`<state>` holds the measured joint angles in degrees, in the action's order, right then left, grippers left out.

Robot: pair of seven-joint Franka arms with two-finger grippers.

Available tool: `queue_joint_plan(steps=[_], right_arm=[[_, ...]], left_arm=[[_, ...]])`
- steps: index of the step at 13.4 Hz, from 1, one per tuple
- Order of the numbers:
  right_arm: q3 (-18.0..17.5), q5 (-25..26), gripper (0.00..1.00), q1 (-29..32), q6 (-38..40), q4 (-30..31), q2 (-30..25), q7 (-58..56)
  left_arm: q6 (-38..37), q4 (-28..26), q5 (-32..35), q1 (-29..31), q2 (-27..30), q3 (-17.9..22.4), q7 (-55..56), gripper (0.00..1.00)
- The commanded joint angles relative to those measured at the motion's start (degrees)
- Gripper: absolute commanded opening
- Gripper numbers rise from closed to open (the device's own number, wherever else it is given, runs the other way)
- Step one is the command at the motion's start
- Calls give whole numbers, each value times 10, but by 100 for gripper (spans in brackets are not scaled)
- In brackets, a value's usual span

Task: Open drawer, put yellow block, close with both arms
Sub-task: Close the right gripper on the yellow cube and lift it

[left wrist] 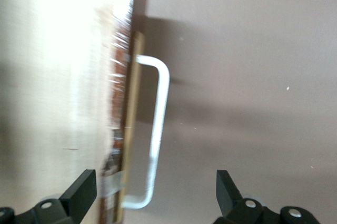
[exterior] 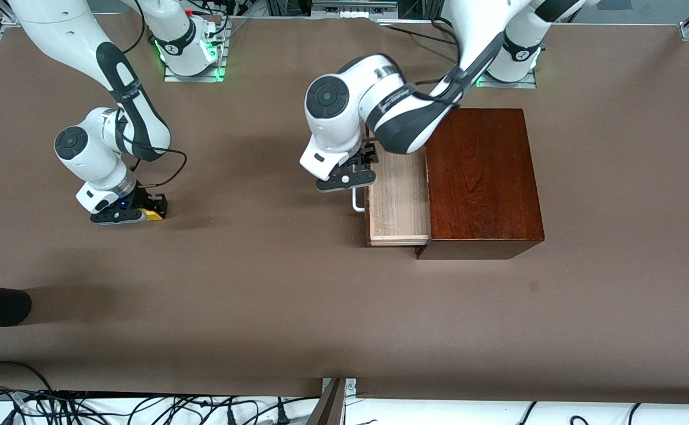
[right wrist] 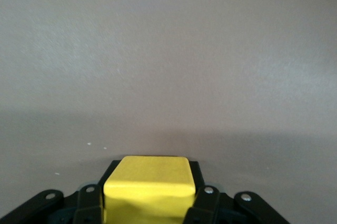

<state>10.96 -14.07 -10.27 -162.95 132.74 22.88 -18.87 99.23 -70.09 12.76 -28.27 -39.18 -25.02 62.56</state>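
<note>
Yellow cube, small, matte, bright, sharp-edged, the yellow block (right wrist: 147, 184), sits clamped between the fingers of your right gripper (exterior: 129, 211), low on the brown cloth-like table (exterior: 262, 307) toward the right arm's end. You have it pinched on two flat faces, top face showing in the right wrist view. The block looks to be on or barely off the surface, cannot tell which.

Key relation: the pulled-out drawer (exterior: 398, 198), pale raw wood lining with dark reddish-brown front, lies well apart from the block, toward the left arm's end, at about the same depth from the front camera. Its long axis runs near-to-far, so you carry across the table and drop from above into a long, bare tray.

Your left gripper (exterior: 353, 171) hovers over the drawer's front edge with fingers spread wide, holding nothing, the white bent-bar handle (left wrist: 156, 140) just beside it. Left arm is nearer the drawer; it may crowd the drop.

Glossy dark-brown wooden box (exterior: 480, 177), smooth grain, reflective top
</note>
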Motion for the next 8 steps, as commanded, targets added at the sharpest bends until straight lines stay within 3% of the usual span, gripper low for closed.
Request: queue_joint_plan(steps=[1,4,8], right_arm=[[-7,-16,0,1,78,-33,-43,-19],[-8,-15,0,-1,183,-112,-58,-21],[-16,-7,0,-7,286,-215,-56,-15]], left_arm=[[-31,-8,-13,30,58,-5,-10,100],[-33,-11,-13,70,98,-5,-19,100],[-81,-17,-56,139,146,-6,-119,100]])
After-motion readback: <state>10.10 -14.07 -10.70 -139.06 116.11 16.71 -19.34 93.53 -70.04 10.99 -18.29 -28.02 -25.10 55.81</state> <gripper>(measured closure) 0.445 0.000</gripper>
